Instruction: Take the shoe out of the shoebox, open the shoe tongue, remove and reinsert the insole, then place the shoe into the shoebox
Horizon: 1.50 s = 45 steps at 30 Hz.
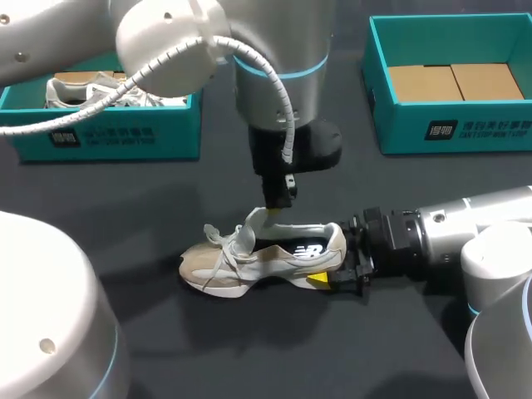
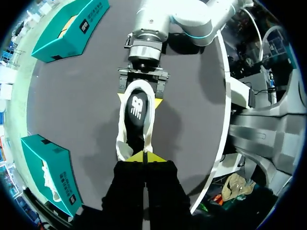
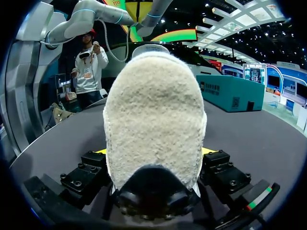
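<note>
Right pincer (image 1: 334,259) on shoe (image 1: 249,262) (table (image 1: 208,349) open)

Dark table (image 1: 249,349). Beige shoe (image 1: 258,262) near the middle, apparently resting on its sole. Teal left shoebox (image 1: 108,133), open, at far-left corner. Teal right shoebox (image 1: 449,125), open, at far-right corner.

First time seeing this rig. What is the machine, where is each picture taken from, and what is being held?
Two robot arms work at a dark table. One picture looks down from overhead; the two round ones come from cameras on each wrist. A pale shoe sits on the table. The right gripper is clamped on its heel from both sides; the left gripper, from above, pinches the tongue. Behind, the left shoebox holds another shoe; the right shoebox shows only cardboard.
</note>
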Available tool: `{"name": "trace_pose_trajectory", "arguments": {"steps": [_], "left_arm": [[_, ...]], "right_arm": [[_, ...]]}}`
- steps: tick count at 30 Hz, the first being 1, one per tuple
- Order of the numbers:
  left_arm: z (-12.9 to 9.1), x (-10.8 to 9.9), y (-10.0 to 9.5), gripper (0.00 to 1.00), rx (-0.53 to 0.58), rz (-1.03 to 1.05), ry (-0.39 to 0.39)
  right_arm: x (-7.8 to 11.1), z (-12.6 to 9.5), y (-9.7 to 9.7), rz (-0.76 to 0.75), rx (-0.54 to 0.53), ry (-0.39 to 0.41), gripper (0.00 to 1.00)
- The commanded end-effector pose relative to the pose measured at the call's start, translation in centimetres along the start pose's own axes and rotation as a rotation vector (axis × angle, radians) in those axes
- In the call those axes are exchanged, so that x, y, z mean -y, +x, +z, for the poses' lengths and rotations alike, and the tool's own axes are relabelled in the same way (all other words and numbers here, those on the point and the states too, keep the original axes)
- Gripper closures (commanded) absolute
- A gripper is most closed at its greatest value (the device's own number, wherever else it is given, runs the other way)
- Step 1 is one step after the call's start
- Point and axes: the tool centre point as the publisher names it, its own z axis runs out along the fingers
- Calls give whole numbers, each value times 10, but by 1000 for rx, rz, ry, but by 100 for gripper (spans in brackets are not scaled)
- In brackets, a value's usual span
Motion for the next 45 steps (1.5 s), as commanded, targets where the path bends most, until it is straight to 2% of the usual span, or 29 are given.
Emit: {"name": "trace_pose_trajectory", "arguments": {"steps": [1,5,10,21,28,39,45], "left_arm": [[1,-14,4,100,9,2,127],[19,1,2,100,-16,29,163],[50,22,-8,100,-105,75,242],[50,22,-8,100,-105,75,242],[105,40,-12,100,-80,127,210],[105,40,-12,100,-80,127,210],[136,52,-19,100,-120,100,140]], "right_arm": [[1,0,1,0,2,1,100],[1,0,1,0,2,1,100],[1,0,1,0,2,1,100],[1,0,1,0,2,1,100],[1,0,1,0,2,1,100],[1,0,1,0,2,1,100],[1,0,1,0,2,1,100]]}}
